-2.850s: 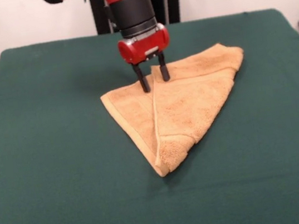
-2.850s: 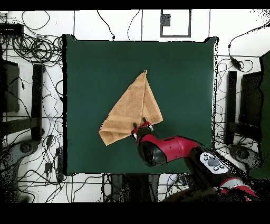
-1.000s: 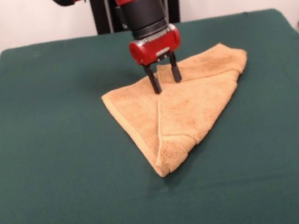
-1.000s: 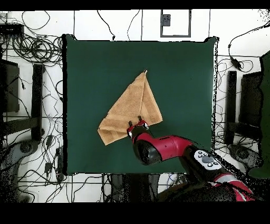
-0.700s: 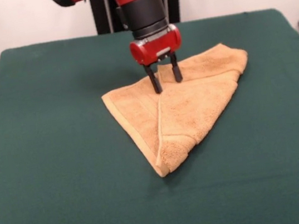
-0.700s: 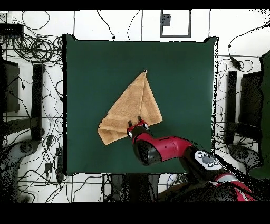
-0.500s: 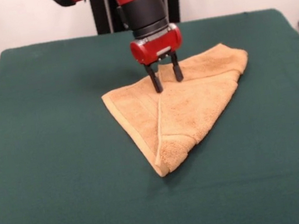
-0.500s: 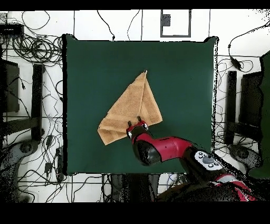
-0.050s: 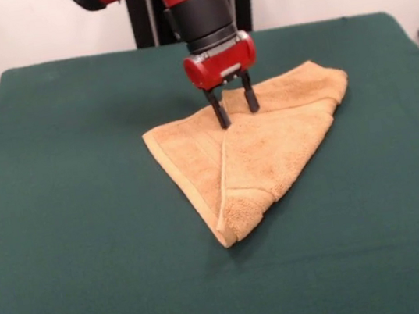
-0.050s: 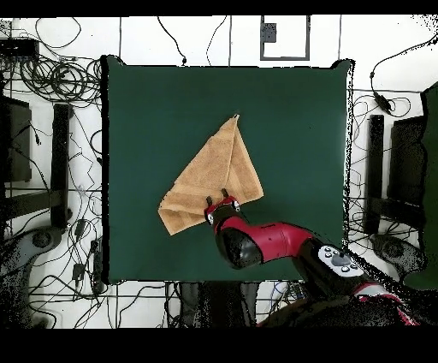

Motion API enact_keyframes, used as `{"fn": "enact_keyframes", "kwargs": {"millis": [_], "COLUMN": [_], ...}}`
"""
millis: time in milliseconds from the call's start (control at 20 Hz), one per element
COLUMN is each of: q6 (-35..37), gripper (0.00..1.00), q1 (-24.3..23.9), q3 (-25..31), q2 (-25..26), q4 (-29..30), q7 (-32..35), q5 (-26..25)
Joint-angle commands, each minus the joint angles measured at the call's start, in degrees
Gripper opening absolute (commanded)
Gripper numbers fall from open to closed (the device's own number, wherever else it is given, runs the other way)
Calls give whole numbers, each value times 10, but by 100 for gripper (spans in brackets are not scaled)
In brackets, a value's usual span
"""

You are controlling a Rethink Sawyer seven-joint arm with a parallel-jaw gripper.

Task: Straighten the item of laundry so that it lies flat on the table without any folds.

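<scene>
Towel [image 9: 259,145] lies folded into a rough triangle near the middle of the table [image 9: 89,246]. Its narrow tip points toward the near edge; a hemmed fold line runs up from that tip. Gripper [image 9: 237,111] stands over the towel's far edge, fingers [image 9: 219,112] spread apart, tips at the cloth; contact cannot be told.

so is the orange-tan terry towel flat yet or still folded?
Folded: the orange-tan terry towel lies as a doubled triangle, one hemmed flap overlapping the other.
</scene>
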Motion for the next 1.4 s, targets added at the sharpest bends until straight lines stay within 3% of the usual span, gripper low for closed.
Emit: {"fn": "enact_keyframes", "kwargs": {"millis": [50,1400], "q6": [26,-7], "gripper": [100,100], "q1": [12,19], "q3": [94,97], "q2": [58,59], "q4": [28,48], "q7": [121,132], "q5": [31,59]}}
